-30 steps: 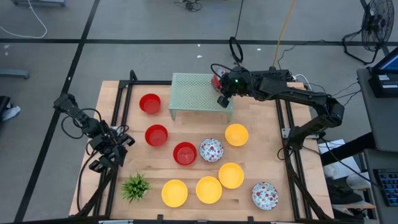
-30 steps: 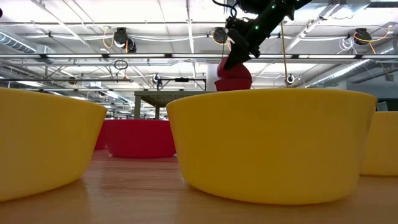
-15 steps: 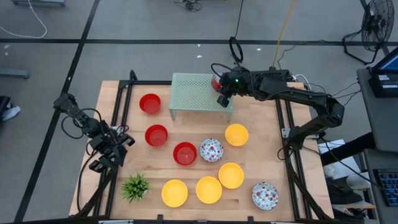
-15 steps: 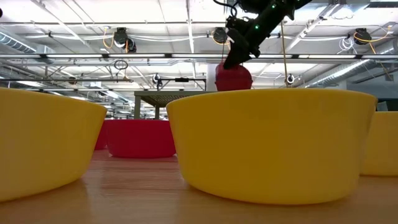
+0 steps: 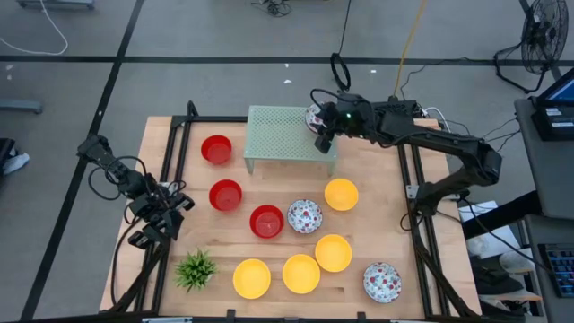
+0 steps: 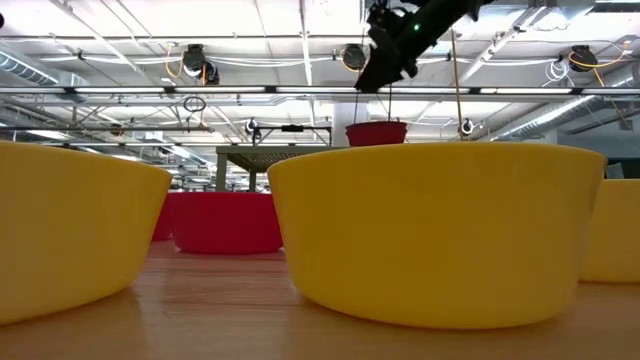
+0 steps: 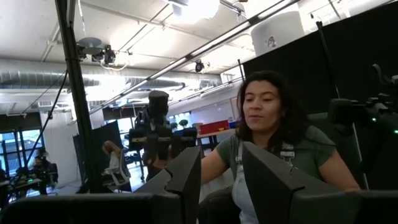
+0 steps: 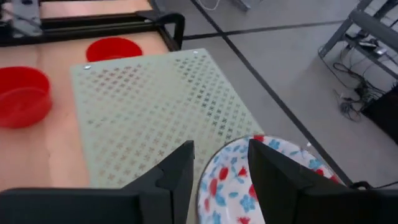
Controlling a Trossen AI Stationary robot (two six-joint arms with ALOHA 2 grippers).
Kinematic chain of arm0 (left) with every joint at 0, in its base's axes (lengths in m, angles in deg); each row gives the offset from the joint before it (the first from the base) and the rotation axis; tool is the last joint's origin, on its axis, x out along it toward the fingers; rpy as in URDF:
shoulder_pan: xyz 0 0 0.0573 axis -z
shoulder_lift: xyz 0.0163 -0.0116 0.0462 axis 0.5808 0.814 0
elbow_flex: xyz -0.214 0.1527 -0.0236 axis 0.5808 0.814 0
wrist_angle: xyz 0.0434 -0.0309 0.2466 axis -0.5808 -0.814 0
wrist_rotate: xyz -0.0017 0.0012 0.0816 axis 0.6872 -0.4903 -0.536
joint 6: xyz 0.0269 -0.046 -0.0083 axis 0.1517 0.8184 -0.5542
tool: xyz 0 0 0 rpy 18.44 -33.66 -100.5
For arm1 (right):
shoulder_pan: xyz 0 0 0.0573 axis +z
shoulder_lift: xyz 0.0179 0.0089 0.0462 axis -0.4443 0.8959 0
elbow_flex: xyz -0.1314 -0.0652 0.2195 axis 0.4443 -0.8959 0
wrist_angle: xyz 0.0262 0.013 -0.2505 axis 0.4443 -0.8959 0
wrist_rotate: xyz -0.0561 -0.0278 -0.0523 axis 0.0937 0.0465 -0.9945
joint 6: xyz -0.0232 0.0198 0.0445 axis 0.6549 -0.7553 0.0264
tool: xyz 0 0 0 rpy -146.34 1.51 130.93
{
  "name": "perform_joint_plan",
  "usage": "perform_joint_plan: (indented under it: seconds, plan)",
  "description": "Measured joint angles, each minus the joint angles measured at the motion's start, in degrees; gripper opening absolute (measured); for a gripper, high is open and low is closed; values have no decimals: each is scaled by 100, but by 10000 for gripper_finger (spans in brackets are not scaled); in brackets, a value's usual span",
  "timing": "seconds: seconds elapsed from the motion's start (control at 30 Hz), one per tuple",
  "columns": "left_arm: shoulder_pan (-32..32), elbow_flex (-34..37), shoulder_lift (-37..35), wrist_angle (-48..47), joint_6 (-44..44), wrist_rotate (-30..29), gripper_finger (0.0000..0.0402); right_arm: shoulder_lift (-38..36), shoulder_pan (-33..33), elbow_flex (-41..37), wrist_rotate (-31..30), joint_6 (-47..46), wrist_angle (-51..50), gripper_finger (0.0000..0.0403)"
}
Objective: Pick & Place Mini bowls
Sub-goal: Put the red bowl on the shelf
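A mini bowl, white with floral speckles inside and red outside [image 5: 313, 115] [image 6: 377, 133] [image 8: 261, 183], stands upright on its base on the far right corner of the green perforated rack [image 5: 282, 135]. My right gripper [image 5: 323, 133] [image 6: 385, 68] [image 8: 221, 155] hovers open just above this bowl, clear of it. My left gripper [image 5: 157, 218] [image 7: 221, 155] waits open at the table's left edge. Red bowls [image 5: 226, 194], yellow bowls [image 5: 300, 274] and two more floral bowls [image 5: 304, 216] sit on the table.
A red bowl [image 5: 216, 149] stands left of the rack. A spiky green plant [image 5: 195, 268] is near the near left corner. Black frame rails [image 5: 179, 152] run along the table's left and right sides. A person sits beyond the table in the left wrist view [image 7: 273, 143].
My right gripper has let go of the bowl and risen straight up above the rack. The bowl, held tilted a second ago, now stands upright on the rack's far right corner.
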Motion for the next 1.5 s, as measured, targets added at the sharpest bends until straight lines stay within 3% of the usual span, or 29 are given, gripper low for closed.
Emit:
perform_joint_plan:
  seconds: [0.07, 0.27, 0.5, 0.87, 1.0, 1.17, 1.3, 1.5]
  plan:
    - [1, 1, 2, -2, 1, 0, 122, -148, 122, 0, 58, 0, 33, 133]
    - [0, 1, 0, 0, 13, -2, 122, -689, 550, 0, 964, -86, -263, 119]
    - [1, -1, 2, 44, 1016, 0, 122, -1105, 1316, 0, 1806, -233, -483, 114]
    - [0, -1, 0, 42, 1012, 0, 122, -1337, 2697, -2, 1751, -218, -661, 114]
    - [0, 0, 1, 42, 1057, 0, 122, -1323, 3067, -148, 1073, -293, -558, 114]
    - [0, 1, 2, 41, 1078, 0, 122, -1320, 3367, -446, 428, -367, -373, 114]
    - [2, 0, 1, 42, 1040, -40, 122, -1313, 3474, -741, 432, -599, 100, 114]
    - [0, 0, 1, 48, 392, -604, 122, -1318, 3643, -929, 429, -1030, 425, 114]
